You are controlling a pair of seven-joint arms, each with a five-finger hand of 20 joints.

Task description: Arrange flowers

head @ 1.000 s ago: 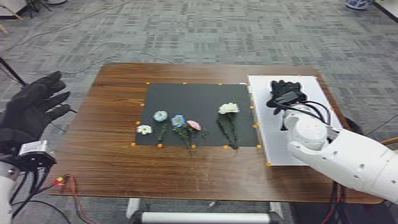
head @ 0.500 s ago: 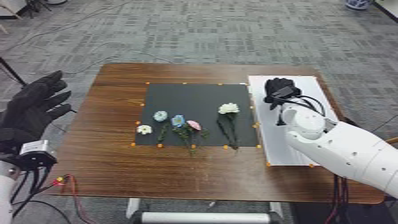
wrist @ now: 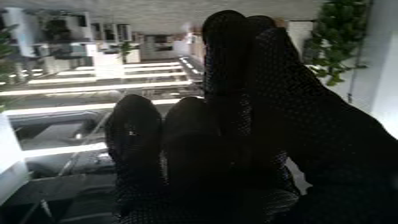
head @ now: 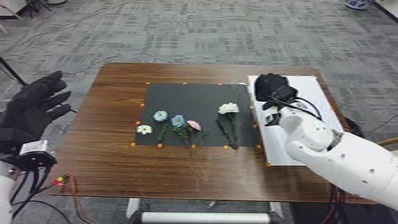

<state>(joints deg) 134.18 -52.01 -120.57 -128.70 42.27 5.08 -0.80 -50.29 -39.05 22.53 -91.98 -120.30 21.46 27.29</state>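
OK so, five blooms are being displayed on the dark mat (head: 187, 97) on the brown counter (head: 178, 172). At its near left corner the small white flower (head: 144, 129) is being set out, with the pale blue flower (head: 160, 116) just beside it. The bright blue flower (head: 179, 121) is being placed next along, right by the pink flower (head: 194, 125), their greenery pretty much being bunched together. The big white flower (head: 228, 108) is being given its own spot farther right, its long green stems being pointed toward the near edge.

The right robot hand (head: 271, 87) is being held over the far left part of the white board (head: 277, 147), well apart from the blooms, its fingers being held up loosely, close together. The left robot hand (head: 34, 102) is being held off beside the counter, fingers being spread apart.
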